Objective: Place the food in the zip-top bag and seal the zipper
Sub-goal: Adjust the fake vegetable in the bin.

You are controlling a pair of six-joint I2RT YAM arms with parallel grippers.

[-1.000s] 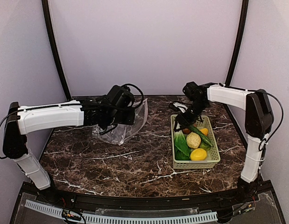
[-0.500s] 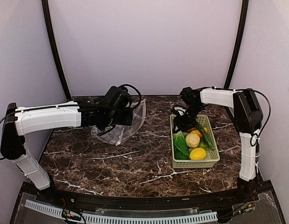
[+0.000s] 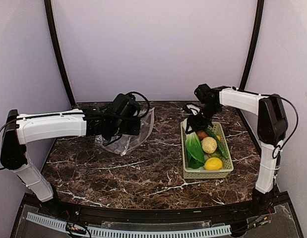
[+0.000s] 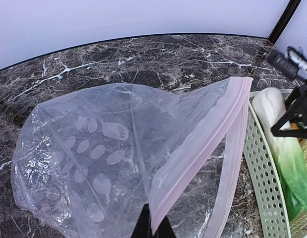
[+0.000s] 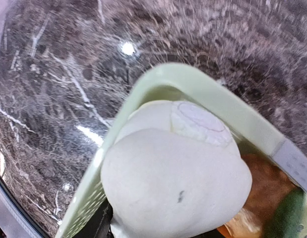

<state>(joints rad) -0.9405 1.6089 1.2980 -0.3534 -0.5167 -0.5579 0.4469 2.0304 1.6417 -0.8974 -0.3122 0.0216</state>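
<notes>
While the left gripper [image 4: 153, 229] hangs over the far left part of the table [image 3: 143, 168], its jaws are pressed together on the mouth edge of the zip-top bag [image 4: 93, 148]. It pinches the pinkish zipper [image 4: 232, 114] strip. That hold looks the same as a second ago, and the arm has barely shifted. The bag droops from the grip onto the marble, with its mouth gaping toward the right and its dotted body slumped to the left. It holds no food yet.

The right gripper [image 3: 195, 124] is at the far end of the light green basket [image 3: 208, 173], right at the white stem of the bok choy [image 3: 194, 148]. The stem fills the wrist view, so the fingers are hidden, and the jaws are clamped on it. A second ago the bok choy lay lower, among the other pieces. Now its stem sits up at the basket's far left corner, with the leaf trailing toward the near side.

The tan bumpy lump [image 3: 209, 145] and the lemon [image 3: 213, 163] have shifted slightly right (both still inside). The long green vegetable [image 3: 216, 139] lies along the right wall.
</notes>
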